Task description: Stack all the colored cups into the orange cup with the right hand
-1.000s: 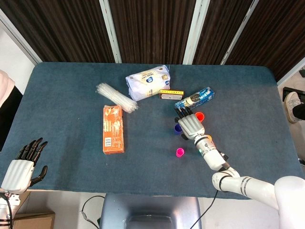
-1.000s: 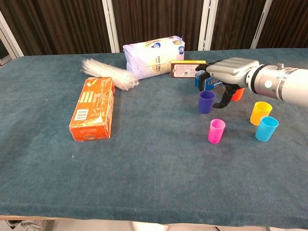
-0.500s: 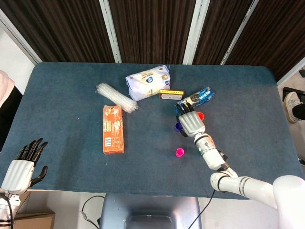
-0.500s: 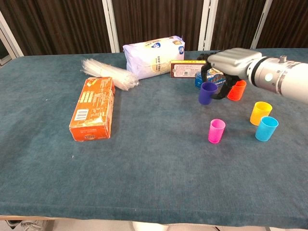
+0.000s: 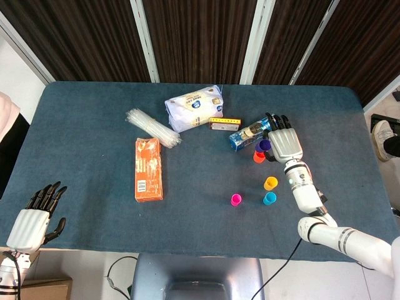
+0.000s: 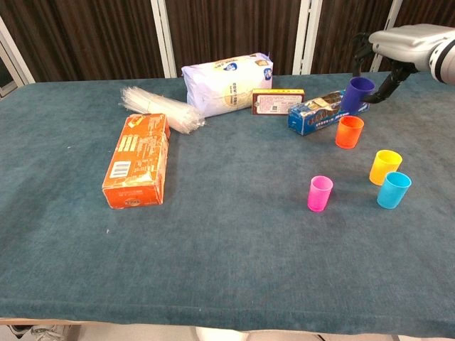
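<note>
My right hand [image 5: 280,142] [image 6: 398,47] holds the purple cup [image 6: 357,95] [image 5: 264,145] in the air, just above the orange cup [image 6: 349,131] [image 5: 259,157], which stands upright on the cloth. The pink cup [image 6: 320,193] [image 5: 235,199], yellow cup [image 6: 384,166] [image 5: 270,183] and cyan cup [image 6: 394,190] [image 5: 269,198] stand apart nearer the front. My left hand [image 5: 34,215] hangs off the table's front left corner, fingers spread, holding nothing.
A blue cookie packet [image 6: 321,114] lies just behind the orange cup. Further back are a small red box [image 6: 277,101] and a white bag [image 6: 227,82]. A straw bundle [image 6: 161,110] and an orange carton [image 6: 136,159] lie to the left.
My right hand has lifted the purple cup off the cloth and carried it right and up, from beside the orange cup to above it. The left hand has barely moved.
</note>
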### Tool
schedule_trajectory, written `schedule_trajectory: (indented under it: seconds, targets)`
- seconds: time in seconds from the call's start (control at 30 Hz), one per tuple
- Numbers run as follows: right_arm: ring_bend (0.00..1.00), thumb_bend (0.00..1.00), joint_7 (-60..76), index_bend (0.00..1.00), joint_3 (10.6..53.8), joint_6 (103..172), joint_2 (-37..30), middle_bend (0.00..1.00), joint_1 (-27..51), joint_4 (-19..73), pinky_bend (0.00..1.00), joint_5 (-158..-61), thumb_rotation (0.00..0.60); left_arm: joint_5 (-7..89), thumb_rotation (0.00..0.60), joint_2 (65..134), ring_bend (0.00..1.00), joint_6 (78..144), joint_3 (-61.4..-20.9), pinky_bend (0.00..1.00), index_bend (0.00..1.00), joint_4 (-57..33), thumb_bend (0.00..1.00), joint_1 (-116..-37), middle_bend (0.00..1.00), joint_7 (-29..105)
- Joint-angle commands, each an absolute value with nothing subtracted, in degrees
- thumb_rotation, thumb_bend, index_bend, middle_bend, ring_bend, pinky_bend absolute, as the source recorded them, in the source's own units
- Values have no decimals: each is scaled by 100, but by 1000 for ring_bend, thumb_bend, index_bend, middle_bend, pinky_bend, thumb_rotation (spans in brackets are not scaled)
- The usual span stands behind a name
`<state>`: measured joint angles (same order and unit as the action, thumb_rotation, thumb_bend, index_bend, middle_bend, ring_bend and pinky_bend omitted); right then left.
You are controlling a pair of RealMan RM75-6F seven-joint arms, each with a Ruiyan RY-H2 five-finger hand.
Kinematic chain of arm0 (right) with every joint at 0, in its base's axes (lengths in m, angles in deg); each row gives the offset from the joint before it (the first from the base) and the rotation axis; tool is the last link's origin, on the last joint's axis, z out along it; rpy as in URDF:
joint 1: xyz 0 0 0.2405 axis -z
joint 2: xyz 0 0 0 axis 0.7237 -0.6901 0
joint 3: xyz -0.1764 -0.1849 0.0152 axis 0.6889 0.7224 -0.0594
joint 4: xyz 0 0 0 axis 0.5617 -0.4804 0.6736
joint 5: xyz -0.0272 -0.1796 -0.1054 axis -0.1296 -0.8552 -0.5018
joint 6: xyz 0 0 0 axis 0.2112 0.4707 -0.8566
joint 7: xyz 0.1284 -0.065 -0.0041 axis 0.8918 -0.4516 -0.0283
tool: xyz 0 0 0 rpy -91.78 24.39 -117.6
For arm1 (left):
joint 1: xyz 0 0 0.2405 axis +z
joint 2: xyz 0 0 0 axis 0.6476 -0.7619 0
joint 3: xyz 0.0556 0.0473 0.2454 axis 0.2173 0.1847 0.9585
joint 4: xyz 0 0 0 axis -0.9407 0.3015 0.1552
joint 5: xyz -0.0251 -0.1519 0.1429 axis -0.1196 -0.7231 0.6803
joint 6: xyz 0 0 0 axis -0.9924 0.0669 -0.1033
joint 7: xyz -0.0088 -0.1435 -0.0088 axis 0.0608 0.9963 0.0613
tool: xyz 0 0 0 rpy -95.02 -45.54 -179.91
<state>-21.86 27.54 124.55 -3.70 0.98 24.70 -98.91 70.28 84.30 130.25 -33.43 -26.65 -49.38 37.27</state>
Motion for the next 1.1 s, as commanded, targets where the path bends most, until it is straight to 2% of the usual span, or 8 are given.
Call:
schedule_trajectory:
  seconds: [0.03,0.33,0.5,0.6,0.73,0.87,0.97,1.1]
  targets:
    - [0,436,-2314,615,2874,12314,-196,43,18,2203,0,-9787,600,7014,600,8428,0,13025,-3354,127,0,-2662,449,-4940,0,3735]
    - [0,436,-2529,569,2984,12315,117,45,-104,1801,0,-9723,600,6997,600,8408,0,13029,-3366,127,0,-2648,448,-4945,0,3791]
    - [0,436,-2778,205,3009,12296,3,0,-97,2019,0,-9436,600,7010,600,8389,0,13081,-3364,127,0,-2650,447,-4922,0,3829]
    - [0,436,-2803,128,3032,12389,-234,0,-14,2403,0,-9393,600,7027,600,8387,0,13095,-3358,127,0,-2648,448,-4918,0,3838]
    - [0,436,-2385,107,3199,12603,-908,0,353,3490,0,-9867,600,7038,600,8388,0,13111,-3352,127,0,-2663,449,-4909,0,3815]
    - [0,436,-2182,131,3693,13062,-1582,0,830,4342,0,-10839,600,7034,600,8405,0,13079,-3345,127,0,-2663,447,-4919,0,3777]
    - [0,435,-2110,161,3969,12947,-1846,0,966,4539,0,-11076,600,7024,600,8425,0,13022,-3335,127,0,-2666,447,-4939,0,3733]
    - [0,436,-2244,187,4108,12675,-1837,0,918,4364,0,-11034,600,7030,600,8457,0,12978,-3323,127,0,-2670,448,-4959,0,3677]
